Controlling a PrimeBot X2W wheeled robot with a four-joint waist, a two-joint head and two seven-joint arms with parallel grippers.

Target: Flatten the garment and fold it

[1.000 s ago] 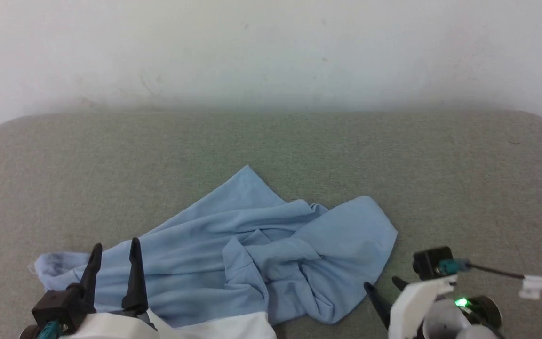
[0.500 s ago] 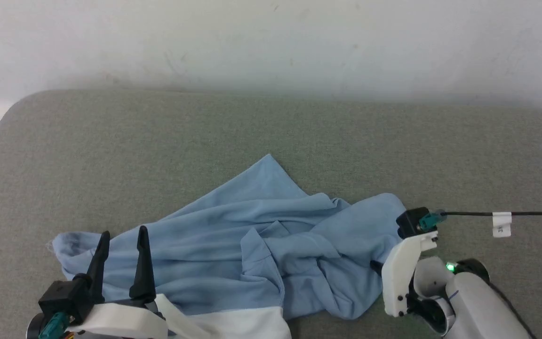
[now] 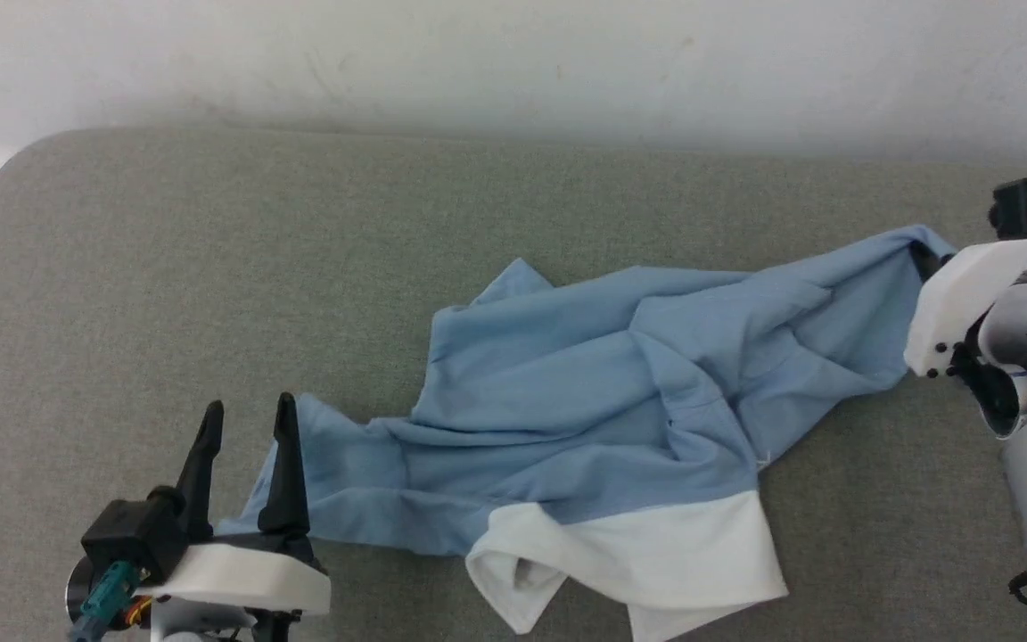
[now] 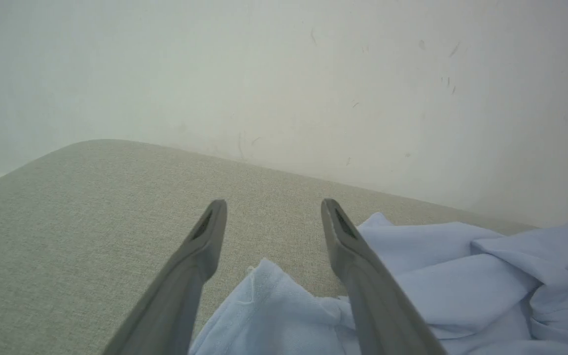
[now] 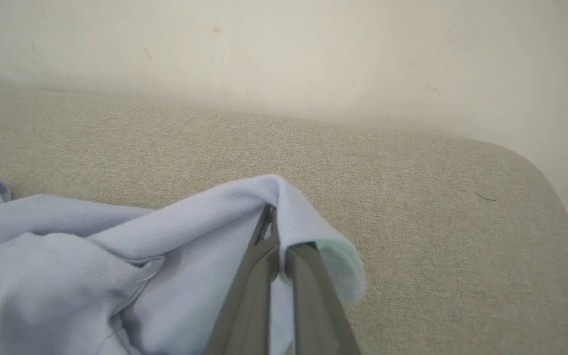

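Two claws flanked the shirt [image 3: 612, 401] on the surface [image 3: 210, 250] in the head view. The left claw [image 3: 250, 403] stood spread at its near-left corner, and the right claw [image 3: 924, 259] held the far-right corner out, probably to flatten it. Left wrist view: jaws wide apart above a hem corner, gripping nothing. Right wrist view: jaws pressed together, pinching a fabric fold.

Rumpled light-blue garment [image 3: 603, 401], stretched rightward

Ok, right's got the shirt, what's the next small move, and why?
Probably lay the pulled-out shirt corner down and open the right gripper. The right gripper pinches that corner, so laying it down farther out could stretch the wrinkled shirt flat.
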